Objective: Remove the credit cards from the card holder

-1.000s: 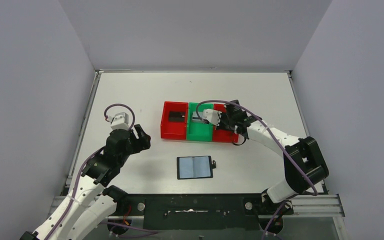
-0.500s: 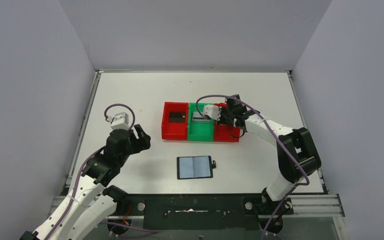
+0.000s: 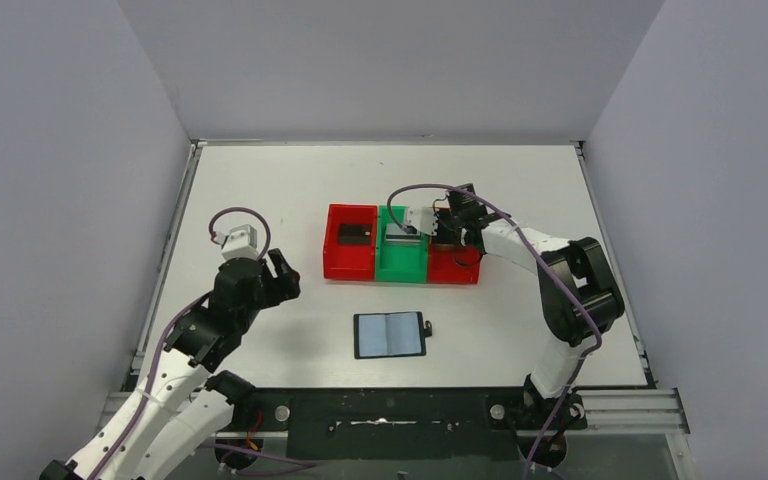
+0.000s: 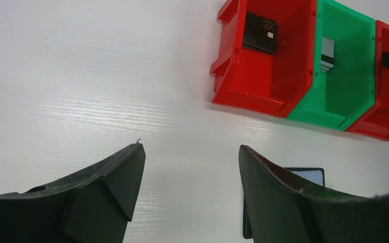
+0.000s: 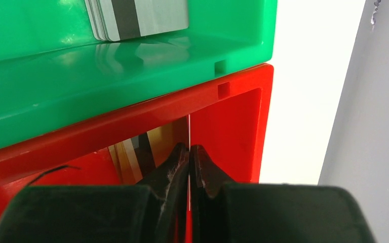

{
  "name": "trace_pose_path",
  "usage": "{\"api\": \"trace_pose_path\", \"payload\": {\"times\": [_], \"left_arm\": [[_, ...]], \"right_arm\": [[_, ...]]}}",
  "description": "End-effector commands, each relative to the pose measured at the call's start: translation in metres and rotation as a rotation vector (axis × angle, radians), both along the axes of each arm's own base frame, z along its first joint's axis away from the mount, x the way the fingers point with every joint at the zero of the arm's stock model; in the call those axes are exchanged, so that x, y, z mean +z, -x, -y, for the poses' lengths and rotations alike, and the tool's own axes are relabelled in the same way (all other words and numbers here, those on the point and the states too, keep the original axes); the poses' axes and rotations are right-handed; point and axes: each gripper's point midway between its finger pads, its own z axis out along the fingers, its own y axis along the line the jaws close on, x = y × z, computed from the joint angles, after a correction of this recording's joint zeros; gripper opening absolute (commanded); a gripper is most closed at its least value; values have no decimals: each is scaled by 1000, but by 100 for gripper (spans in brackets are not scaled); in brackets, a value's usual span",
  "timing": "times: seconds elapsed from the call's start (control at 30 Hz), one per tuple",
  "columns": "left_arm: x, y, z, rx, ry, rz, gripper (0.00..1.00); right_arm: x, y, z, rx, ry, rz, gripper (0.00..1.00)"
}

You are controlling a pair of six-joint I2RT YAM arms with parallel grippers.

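The card holder (image 3: 390,334) lies open on the table near the front, bluish-grey pockets up; its corner shows in the left wrist view (image 4: 306,175). A black card (image 3: 354,233) (image 4: 260,32) lies in the left red bin. A silver-grey card with a dark stripe (image 3: 400,235) (image 5: 137,17) lies in the green bin. My right gripper (image 3: 447,228) (image 5: 188,148) is over the right red bin, shut on a thin gold card (image 5: 154,144) that I see edge-on. My left gripper (image 3: 278,275) (image 4: 190,149) is open and empty, above bare table left of the bins.
The bins stand in a row mid-table: left red bin (image 3: 348,266), green bin (image 3: 400,270), right red bin (image 3: 455,273). The right arm curves in from the front edge. Grey walls close in the table on three sides.
My right gripper has moved a little back over the right red bin, still shut on the card. The left arm and the card holder have not moved.
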Motion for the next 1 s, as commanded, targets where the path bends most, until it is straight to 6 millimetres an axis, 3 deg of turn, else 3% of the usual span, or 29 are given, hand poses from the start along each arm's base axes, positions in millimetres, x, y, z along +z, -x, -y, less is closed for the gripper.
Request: {"api": "trace_pose_path", "payload": {"times": [0.0, 0.27, 0.3, 0.37, 0.47, 0.77, 0.97], "left_arm": [[14, -6, -1, 12, 11, 39, 68], [12, -6, -1, 13, 10, 35, 68], [13, -6, -1, 14, 10, 36, 68], [12, -6, 0, 13, 11, 34, 68], [11, -6, 0, 13, 9, 30, 68], [9, -6, 2, 6, 10, 22, 68], [9, -6, 2, 4, 11, 21, 68]], "right_arm": [[23, -22, -3, 12, -8, 89, 0], [10, -10, -2, 27, 2, 30, 11], [11, -8, -3, 31, -2, 23, 11], [12, -4, -2, 33, -5, 11, 21], [19, -1, -1, 30, -11, 19, 25], [66, 6, -8, 0, -132, 77, 37], [125, 18, -6, -132, -359, 213, 47]]}}
